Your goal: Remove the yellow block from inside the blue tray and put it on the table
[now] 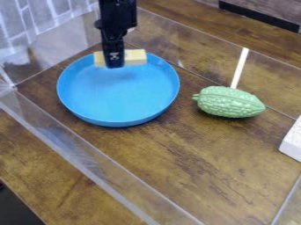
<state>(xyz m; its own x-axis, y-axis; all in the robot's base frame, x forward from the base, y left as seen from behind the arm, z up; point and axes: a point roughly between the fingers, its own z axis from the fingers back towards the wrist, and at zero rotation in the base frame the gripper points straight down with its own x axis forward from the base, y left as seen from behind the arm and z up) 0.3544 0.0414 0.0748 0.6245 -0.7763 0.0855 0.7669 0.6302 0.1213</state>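
The black end effector point(113, 60) points straight down and is squeezed shut on the yellow block point(134, 57). The block sticks out on both sides of the black fingers, a little on the left and more on the right. It is flat and level. It hangs in the air over the far edge of the blue tray point(118, 95) and does not touch the tray floor (no other thing lies on that blue floor).

The dark arm goes up from the end effector and out of the top of the picture.

The blue tray is big and round with a raised rim. It sits on the brown wooden counter point(177, 167), which is shiny.

To the right of the tray, well apart from it, lies a bumpy green gourd point(230, 102). Just behind the gourd a thin white stick point(240, 66) stands almost upright. At the right edge of the picture a white thing point(293, 139) is only partly seen, and I cannot tell what it is.
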